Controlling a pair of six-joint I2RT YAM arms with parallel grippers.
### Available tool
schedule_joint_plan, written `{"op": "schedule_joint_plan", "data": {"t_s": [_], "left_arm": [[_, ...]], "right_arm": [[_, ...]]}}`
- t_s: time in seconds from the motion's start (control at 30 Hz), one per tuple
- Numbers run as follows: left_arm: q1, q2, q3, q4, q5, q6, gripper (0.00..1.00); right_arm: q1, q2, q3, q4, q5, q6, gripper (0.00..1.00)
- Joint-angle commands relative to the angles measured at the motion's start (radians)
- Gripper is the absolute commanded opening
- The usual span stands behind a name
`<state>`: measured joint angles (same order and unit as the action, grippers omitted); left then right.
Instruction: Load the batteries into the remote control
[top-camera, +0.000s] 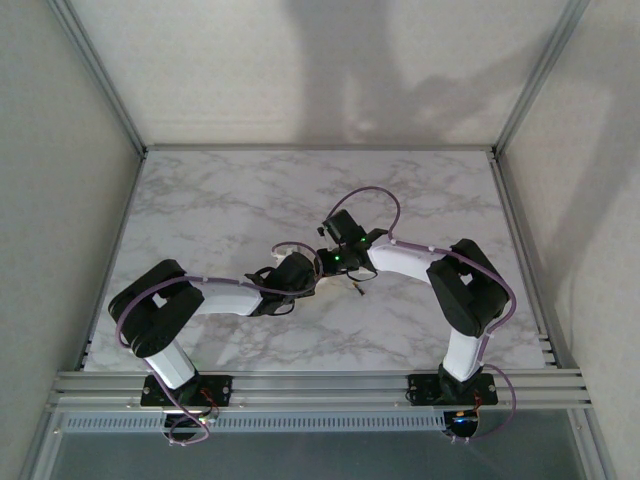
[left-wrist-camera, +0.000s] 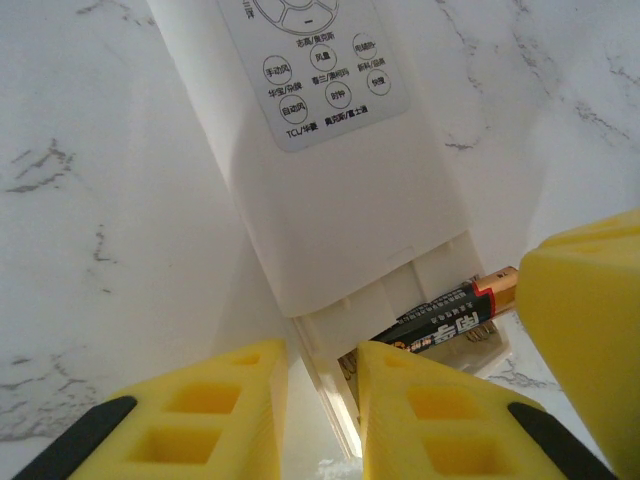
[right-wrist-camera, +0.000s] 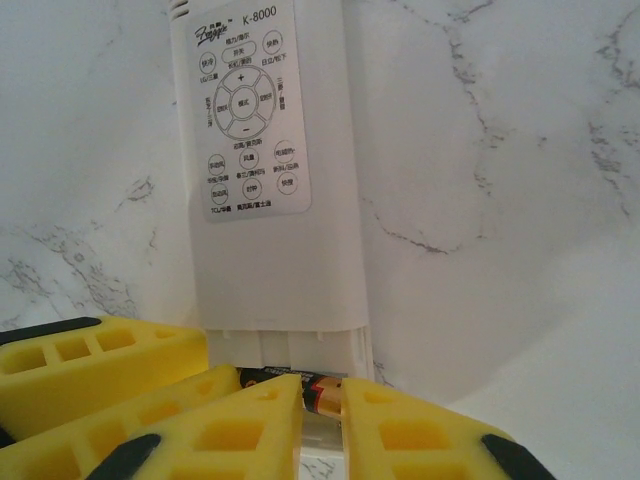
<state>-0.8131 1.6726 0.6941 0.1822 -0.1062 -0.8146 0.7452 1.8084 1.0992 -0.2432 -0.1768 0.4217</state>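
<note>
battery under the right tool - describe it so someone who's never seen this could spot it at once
On the marble table, find the white remote with the grey button panel. Below that panel its end is open, and there under the right tool lies the battery: a small black cylinder with a copper-coloured end. Nothing else there is round or copper-tipped.

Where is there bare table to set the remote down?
The centre is crowded: left gripper, right gripper, remote and battery meet there. Bare marble runs along the far edge of the table and in the near middle, by the rail.
</note>
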Motion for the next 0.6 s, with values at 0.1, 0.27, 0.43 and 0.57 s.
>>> {"op": "schedule_joint_plan", "data": {"t_s": [0.1,0.27,0.43,0.57], "left_arm": [[-0.005,0.030,0.002,-0.056,-0.032,-0.001,0.24],[-0.006,0.031,0.007,-0.073,-0.031,0.000,0.24],[-0.006,0.031,0.002,-0.075,-0.030,-0.001,0.24],[-0.008,0.030,0.005,-0.072,-0.030,0.002,0.24]], "right_arm": [[0.008,-0.002,-0.018,0.000,-0.005,0.026,0.18],[0.010,-0.006,-0.019,-0.003,0.003,0.034,0.18],[0.011,0.003,-0.016,-0.011,0.002,0.037,0.18],[0.013,0.002,-0.019,-0.012,0.008,0.039,0.18]]}}
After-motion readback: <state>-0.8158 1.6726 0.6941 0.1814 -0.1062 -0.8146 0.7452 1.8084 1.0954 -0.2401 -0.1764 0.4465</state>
